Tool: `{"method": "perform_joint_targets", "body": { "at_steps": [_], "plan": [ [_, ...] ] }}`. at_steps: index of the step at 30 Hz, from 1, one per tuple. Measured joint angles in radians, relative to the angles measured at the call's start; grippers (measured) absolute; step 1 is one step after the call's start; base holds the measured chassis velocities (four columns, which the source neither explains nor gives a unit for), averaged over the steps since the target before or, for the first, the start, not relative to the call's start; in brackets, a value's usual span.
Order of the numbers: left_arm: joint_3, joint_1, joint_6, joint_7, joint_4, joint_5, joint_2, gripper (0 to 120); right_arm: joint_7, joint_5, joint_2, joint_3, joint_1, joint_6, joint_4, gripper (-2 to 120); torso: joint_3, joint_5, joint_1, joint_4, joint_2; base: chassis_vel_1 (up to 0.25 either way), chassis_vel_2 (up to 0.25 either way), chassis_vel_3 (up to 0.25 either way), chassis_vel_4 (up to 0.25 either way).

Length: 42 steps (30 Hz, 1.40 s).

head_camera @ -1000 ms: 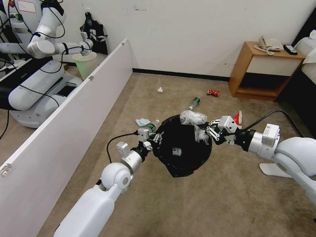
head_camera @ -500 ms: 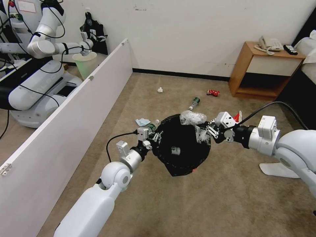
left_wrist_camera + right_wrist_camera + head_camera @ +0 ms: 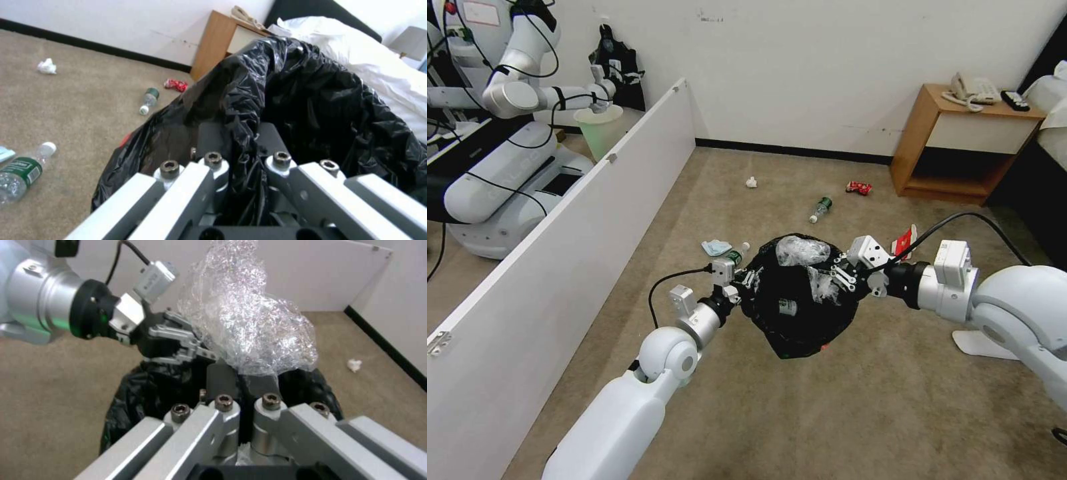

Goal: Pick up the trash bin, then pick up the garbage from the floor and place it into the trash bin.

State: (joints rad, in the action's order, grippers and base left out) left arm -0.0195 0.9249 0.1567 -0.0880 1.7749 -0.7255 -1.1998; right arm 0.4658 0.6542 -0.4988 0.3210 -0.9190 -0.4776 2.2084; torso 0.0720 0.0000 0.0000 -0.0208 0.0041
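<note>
**Bin held aloft, plastic wad over the opening**

My left arm extends forward from the lower left, wrist level. My left gripper has its jaws clamped on the black bag at the left rim of the trash bin, which hangs above the floor. My right arm reaches in from the right, forearm nearly horizontal. My right gripper is over the bin's opening, jaws pinched together on a crumpled clear plastic wad. On the carpet beyond lie a bottle, a crushed can and a white paper wad.
</note>
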Motion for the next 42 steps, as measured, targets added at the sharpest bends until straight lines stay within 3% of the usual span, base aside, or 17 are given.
{"method": "perform_joint_targets", "body": {
  "at_steps": [17,24,26,35,38,42],
  "plan": [
    [0.019,-0.006,-0.001,0.002,-0.001,0.005,-0.008,4,-0.012,0.012,0.006,-0.009,-0.007,0.007,0.002,1,0.000,0.0000,0.000,0.0000,0.000,0.000,0.000,0.000,0.000],
    [0.018,-0.001,-0.001,0.002,0.003,0.008,-0.008,4,-0.051,0.083,0.025,-0.004,-0.029,-0.026,0.019,23,0.000,0.0000,0.000,0.0000,0.000,0.000,0.000,0.000,0.000],
    [0.018,0.000,-0.002,0.002,0.003,0.009,-0.008,4,-0.061,0.107,0.036,-0.002,-0.040,-0.043,0.027,35,0.000,0.0000,0.000,0.0000,0.000,0.000,0.000,0.000,0.000],
    [0.020,0.000,-0.003,0.002,0.005,0.011,-0.009,4,-0.063,0.112,0.039,-0.007,-0.040,-0.086,0.032,63,0.000,0.0000,0.000,0.0000,0.000,0.000,0.000,0.000,0.000],
    [0.016,0.000,-0.003,0.002,0.005,0.010,-0.004,4,-0.070,0.128,0.039,-0.014,-0.031,-0.114,0.035,80,0.000,0.0000,0.000,0.0000,0.000,0.000,0.000,0.000,0.000],
    [0.015,0.000,-0.004,0.002,0.005,0.010,-0.003,4,-0.072,0.128,0.039,-0.017,-0.030,-0.125,0.035,90,0.000,0.0000,0.000,0.0000,0.000,0.000,0.000,0.000,0.000]
  ]
}}
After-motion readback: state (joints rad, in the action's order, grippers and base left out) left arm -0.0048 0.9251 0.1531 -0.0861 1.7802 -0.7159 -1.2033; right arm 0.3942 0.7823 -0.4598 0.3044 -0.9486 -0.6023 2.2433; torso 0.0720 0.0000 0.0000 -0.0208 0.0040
